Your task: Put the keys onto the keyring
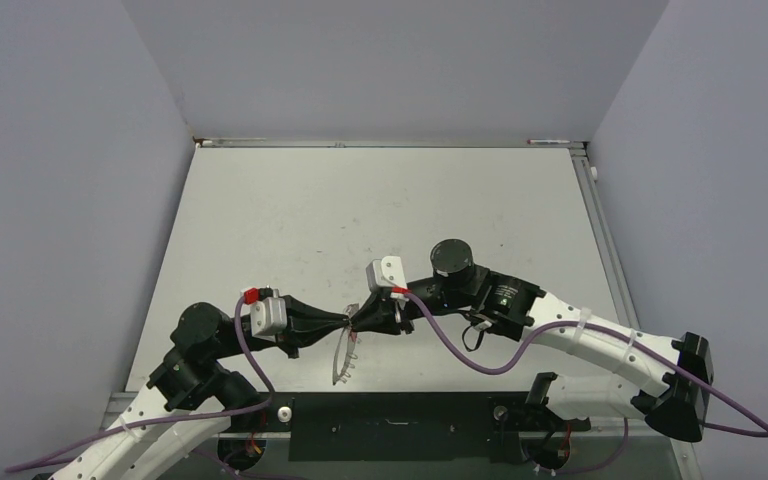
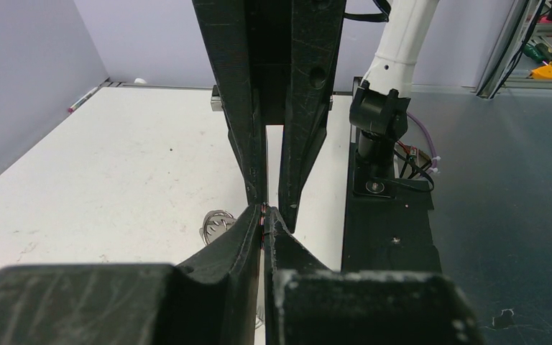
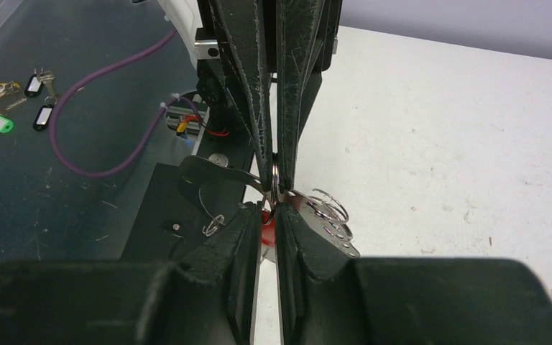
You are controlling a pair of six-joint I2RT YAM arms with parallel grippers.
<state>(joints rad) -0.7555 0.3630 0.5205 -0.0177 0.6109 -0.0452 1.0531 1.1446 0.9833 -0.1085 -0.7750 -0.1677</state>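
Contact is tip to tip: the right gripper is pinched together on the key, whose red head shows between its pads. The blade is hidden there, so its long axis cannot be read.

Straight ahead of it, nose to nose, the left gripper is likewise squeezed together. In the right wrist view a short silvery arc of the keyring sits between its tips, so it looks clamped on the ring's rim.

Measured from that pinched spot on the keyring:
- The key lies just on the right arm's side, touching or almost touching the rim.
- The cluster of small silvery loops fans out on the side away from the arm bases.
- The thin hoop sweeps off toward the bases, above the table.

Both arms are equally near, since the ring and key meet at their tips. The coming move seems to turn on sliding the key's hole along the rim, in line with the two grippers' shared axis. Whether the key is already threaded cannot be told.
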